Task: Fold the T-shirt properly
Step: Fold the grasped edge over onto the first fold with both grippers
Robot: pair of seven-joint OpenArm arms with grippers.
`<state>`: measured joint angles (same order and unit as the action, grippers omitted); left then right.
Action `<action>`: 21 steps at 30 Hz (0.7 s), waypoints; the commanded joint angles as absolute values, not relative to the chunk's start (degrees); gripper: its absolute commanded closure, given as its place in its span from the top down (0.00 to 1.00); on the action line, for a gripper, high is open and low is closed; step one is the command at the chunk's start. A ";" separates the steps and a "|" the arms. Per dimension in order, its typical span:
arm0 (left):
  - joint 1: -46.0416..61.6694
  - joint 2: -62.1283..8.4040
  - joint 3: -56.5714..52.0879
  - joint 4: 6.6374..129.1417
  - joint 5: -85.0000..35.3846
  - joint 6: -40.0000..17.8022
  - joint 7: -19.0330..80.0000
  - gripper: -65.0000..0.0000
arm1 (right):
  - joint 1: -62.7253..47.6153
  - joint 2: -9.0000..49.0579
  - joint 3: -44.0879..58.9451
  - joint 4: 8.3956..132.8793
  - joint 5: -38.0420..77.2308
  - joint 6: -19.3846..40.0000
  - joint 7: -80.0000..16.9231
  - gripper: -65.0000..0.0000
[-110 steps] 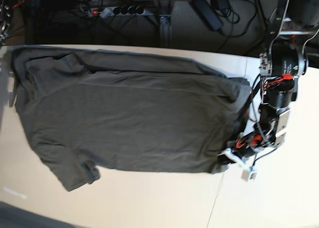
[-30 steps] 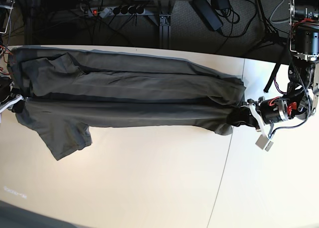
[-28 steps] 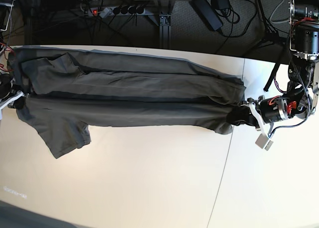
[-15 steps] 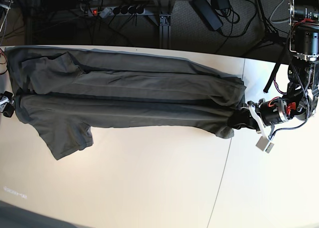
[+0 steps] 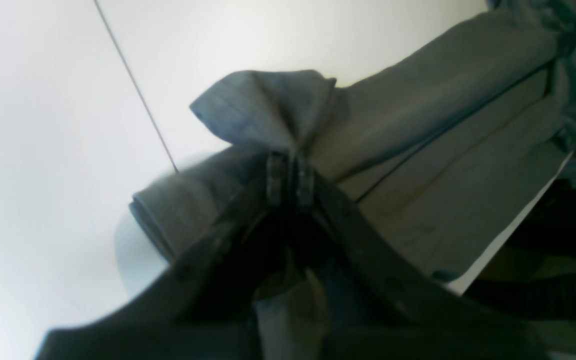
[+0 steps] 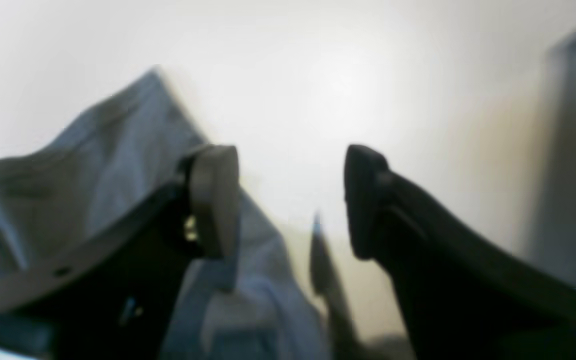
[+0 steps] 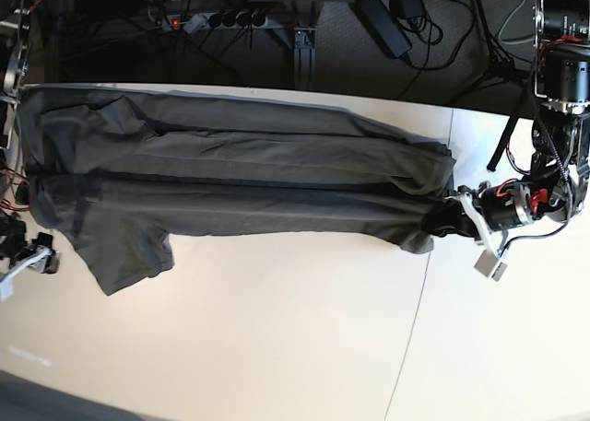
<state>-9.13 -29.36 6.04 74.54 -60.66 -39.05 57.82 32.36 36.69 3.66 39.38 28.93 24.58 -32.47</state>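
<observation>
In the left wrist view, the two fingertips of the left gripper [image 5: 290, 175] are pressed together at the centre of the frame, pinching a bunched corner of the T-shirt [image 5: 418, 150]. Dark grey cloth fans out above the pinch into a small peak, and a rolled edge of fabric sits to the lower left of the fingers. From there the shirt stretches away to the upper right in long folded bands over a pale table [image 5: 43, 125], which has a thin dark seam line running down its upper left part

In the right wrist view, the fingers of the right gripper [image 6: 290, 200] are spread wide apart, with the pale table [image 6: 318, 75] and a blurred grey strip showing in the gap between them. Blurred grey-blue cloth of the T-shirt [image 6: 93, 165] lies behind and beside the finger on the left of the frame; whether it touches that finger cannot be told

In the base view, the T-shirt [image 7: 249, 186] lies folded lengthwise into a long band across the upper half of the table [image 7: 277, 347], one sleeve hanging down at lower left. The left gripper [image 7: 456, 216] holds the shirt's end at the right of the frame. The right gripper [image 7: 23, 255] sits at the far left edge, just beside the shirt
</observation>
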 commanded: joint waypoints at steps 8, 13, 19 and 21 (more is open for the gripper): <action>-10.33 -30.17 5.67 75.44 -64.51 -40.00 58.92 0.00 | 37.71 32.91 -0.27 27.38 28.23 32.23 -32.23 0.52; -10.33 -30.20 5.67 75.44 -64.51 -40.00 58.72 0.00 | 37.60 29.21 -0.30 27.38 25.47 32.93 -34.61 0.52; -10.31 -30.20 5.67 75.44 -64.49 -40.00 58.26 0.00 | 37.60 25.89 -0.30 27.46 25.45 33.04 -35.27 0.51; -10.33 -30.17 5.67 75.44 -64.47 -40.00 58.24 0.00 | 37.60 25.45 -0.30 27.46 24.80 33.04 -35.20 0.51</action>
